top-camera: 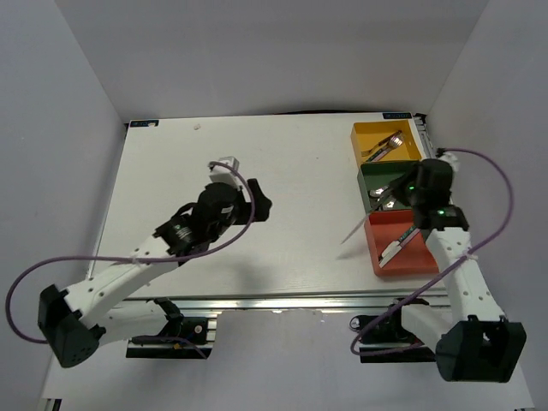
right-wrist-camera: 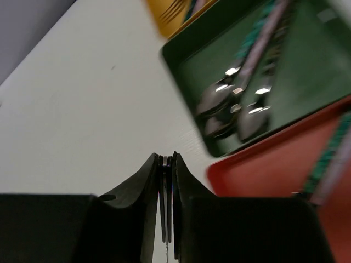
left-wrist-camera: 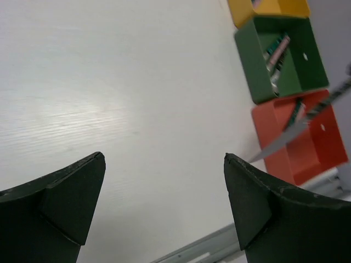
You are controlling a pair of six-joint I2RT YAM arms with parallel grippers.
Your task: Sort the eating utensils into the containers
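Our right claw (right-wrist-camera: 165,158) is pinched tight on a knife (right-wrist-camera: 165,219), held above the green bin with its blade poking out over the bench (top-camera: 257,154). Spoons (right-wrist-camera: 219,101) lie in the green bin (top-camera: 363,183). Our left claw (left-wrist-camera: 164,164) gapes wide, holding nothing, above the bench.

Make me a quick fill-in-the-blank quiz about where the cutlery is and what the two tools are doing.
1. The utensils in the dark green bin are ___.
2. The yellow bin holds ___.
3. The left tool hovers ___ and empty over the table.
4. The right tool grips a ___ whose blade juts past the red-orange bin.
Missing words: spoons; forks; open; knife.
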